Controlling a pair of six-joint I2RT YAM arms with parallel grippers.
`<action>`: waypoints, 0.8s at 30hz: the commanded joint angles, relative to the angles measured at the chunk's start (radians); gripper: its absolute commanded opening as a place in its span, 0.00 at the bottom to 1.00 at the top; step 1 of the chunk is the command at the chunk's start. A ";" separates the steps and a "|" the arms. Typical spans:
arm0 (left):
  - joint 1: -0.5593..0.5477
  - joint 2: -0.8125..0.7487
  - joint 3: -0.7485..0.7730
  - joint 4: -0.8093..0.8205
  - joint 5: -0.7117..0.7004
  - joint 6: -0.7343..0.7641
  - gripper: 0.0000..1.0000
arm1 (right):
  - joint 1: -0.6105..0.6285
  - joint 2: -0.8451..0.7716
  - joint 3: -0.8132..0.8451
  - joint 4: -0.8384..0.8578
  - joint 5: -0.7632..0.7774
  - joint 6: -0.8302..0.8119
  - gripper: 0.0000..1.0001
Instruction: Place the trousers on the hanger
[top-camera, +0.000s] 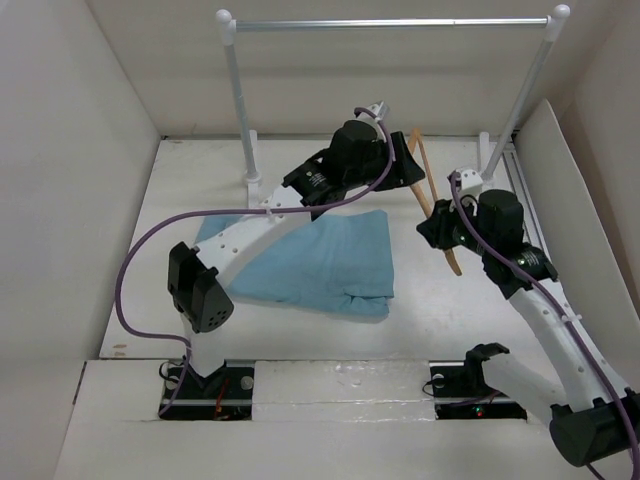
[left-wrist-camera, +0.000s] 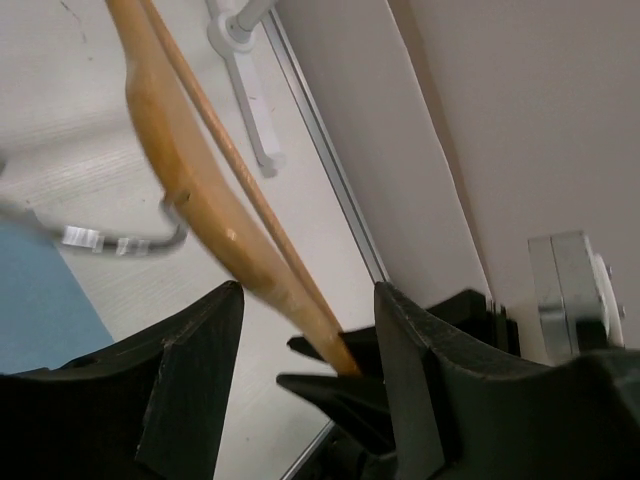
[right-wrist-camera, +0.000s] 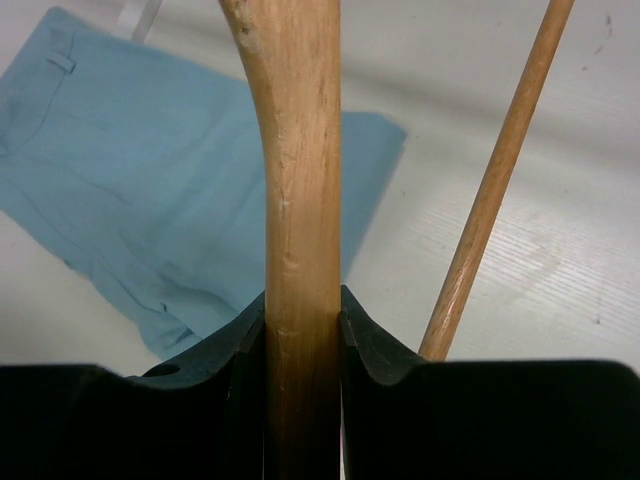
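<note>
The trousers (top-camera: 310, 258) lie folded flat in the middle of the table, light blue, and show at the upper left of the right wrist view as trousers (right-wrist-camera: 140, 170). The wooden hanger (top-camera: 436, 205) stands tilted to their right. My right gripper (right-wrist-camera: 302, 325) is shut on the hanger's thick arm (right-wrist-camera: 300, 180), with the thin crossbar (right-wrist-camera: 492, 195) free beside it. My left gripper (left-wrist-camera: 310, 290) is open at the hanger's upper part; the hanger (left-wrist-camera: 195, 185) runs between its spread fingers (left-wrist-camera: 205, 370) without touching them. In the top view the left gripper (top-camera: 405, 165) sits just left of the hanger.
A white-and-silver clothes rail (top-camera: 390, 22) spans the back, its feet (top-camera: 252, 185) on the table; one foot (left-wrist-camera: 243, 95) shows in the left wrist view. White walls (top-camera: 70, 150) enclose the table. A purple cable (top-camera: 150, 240) loops over the left side.
</note>
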 joint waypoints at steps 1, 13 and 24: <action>-0.003 0.010 -0.001 0.070 -0.073 -0.026 0.50 | 0.070 -0.042 -0.003 0.059 0.067 0.022 0.00; -0.022 0.044 -0.063 0.096 -0.207 -0.055 0.16 | 0.323 -0.045 -0.034 0.029 0.313 0.108 0.00; -0.072 -0.095 -0.386 0.230 -0.210 -0.134 0.00 | 0.325 -0.115 -0.021 -0.207 0.229 0.066 0.89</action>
